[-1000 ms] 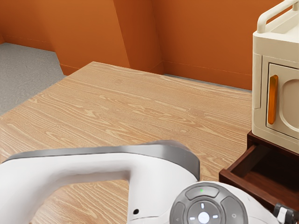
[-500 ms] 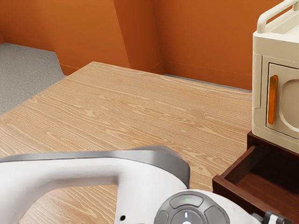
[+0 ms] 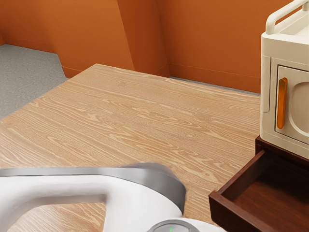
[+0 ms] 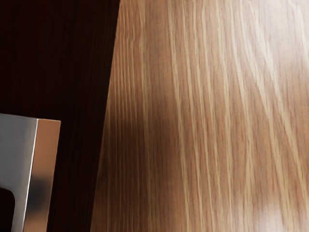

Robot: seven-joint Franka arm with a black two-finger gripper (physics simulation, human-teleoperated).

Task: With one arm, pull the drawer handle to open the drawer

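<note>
Reading this as the late pull phase, or close to its end. See drawer point(image 3: 234, 215) at lower right of the exterior view, well out from under the cabinet point(image 3: 285, 50), with interior exposed. Looks open enough to count, probably; can't confirm full travel. See handle point(image 4: 18, 150) at lower left of the wrist view, metal, against the dark drawer front, with table point(image 4: 203, 116) beyond. Note arm point(image 3: 140, 203) low in the exterior view, lower left to bottom centre.

Can't tell the gripper's opening, nor any hold on the handle. Verify grip before more travel. If holding: pull straight out, away from the cabinet, slow, no twist. Watch for slip off the metal bar, or binding from an off-axis pull. At enough travel: stop, release, back off clear of the handle without nudging the drawer inward.
</note>
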